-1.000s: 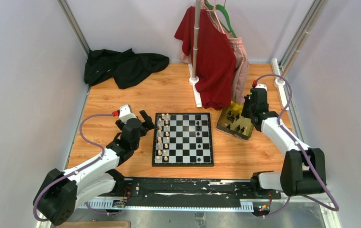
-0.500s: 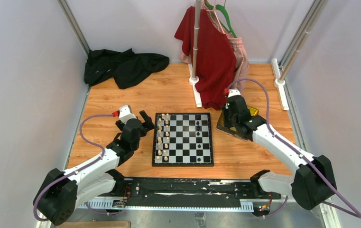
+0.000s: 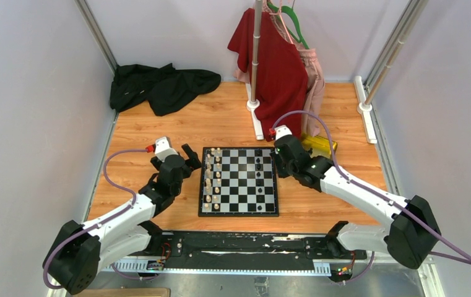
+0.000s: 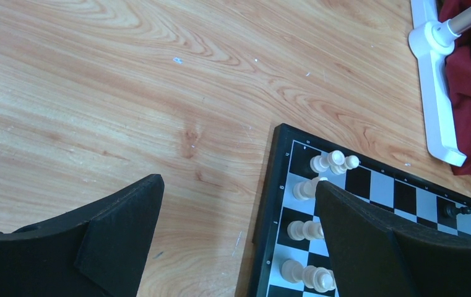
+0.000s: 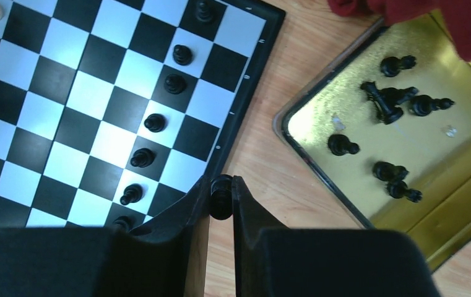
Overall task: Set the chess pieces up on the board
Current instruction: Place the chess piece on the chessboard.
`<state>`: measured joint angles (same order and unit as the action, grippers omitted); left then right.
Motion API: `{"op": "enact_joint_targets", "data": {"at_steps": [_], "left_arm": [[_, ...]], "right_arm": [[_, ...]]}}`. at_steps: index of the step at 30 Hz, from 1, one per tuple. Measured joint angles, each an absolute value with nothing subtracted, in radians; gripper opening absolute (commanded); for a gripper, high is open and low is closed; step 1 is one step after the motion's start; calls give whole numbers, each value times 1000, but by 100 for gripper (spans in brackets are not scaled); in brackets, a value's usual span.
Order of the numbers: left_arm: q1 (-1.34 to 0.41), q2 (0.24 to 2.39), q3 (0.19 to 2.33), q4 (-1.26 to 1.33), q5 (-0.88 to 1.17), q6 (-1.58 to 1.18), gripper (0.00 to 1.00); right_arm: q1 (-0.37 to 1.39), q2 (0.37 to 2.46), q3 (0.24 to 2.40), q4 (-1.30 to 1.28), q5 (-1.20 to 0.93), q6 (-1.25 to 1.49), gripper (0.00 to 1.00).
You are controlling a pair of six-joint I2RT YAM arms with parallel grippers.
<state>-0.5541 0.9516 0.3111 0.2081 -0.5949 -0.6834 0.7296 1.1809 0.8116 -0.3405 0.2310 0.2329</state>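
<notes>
The chessboard (image 3: pixel 239 180) lies mid-table. Cream-white pieces (image 3: pixel 213 176) stand in its two left columns; they also show in the left wrist view (image 4: pixel 335 162). Several black pieces (image 5: pixel 155 122) stand in a column near its right side. My right gripper (image 5: pixel 221 185) is shut on a black piece (image 5: pixel 221 197), held above the board's right edge (image 5: pixel 245 77); in the top view it (image 3: pixel 280 158) hovers at the board's right border. More black pieces (image 5: pixel 387 102) lie in the yellow-gold tray (image 5: pixel 468 148). My left gripper (image 4: pixel 239 192) is open and empty, over the wood beside the board's left edge.
A clothes stand (image 3: pixel 255 62) with a red garment (image 3: pixel 276 74) rises behind the board; its white foot (image 4: pixel 437 93) shows in the left wrist view. A black cloth heap (image 3: pixel 158 85) lies at the back left. Metal frame posts stand at the back corners.
My right arm has swung left from over the gold tray to the board's right edge, carrying a black piece. The left arm has not moved.
</notes>
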Motion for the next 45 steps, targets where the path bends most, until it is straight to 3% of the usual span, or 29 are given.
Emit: {"op": "enact_joint_targets", "data": {"at_steps": [14,33,37,42,45], "left_arm": [[-554,948,295,208,-595,-688,100],[-554,949,283,208,-595,-689,100],[-554,949,280,208,-595,-690,100],[-554,949,280,208,-595,-691,100],[-554,949,279,208,-595,-691,100]], "right_arm": [[843,1294,808,-283,221,268,0],[850,1385,781,-228,209,281,2],[851,1388,776,-215,210,282,9],[851,1390,773,-202,210,283,28],[851,1390,772,-201,208,285,32]]}}
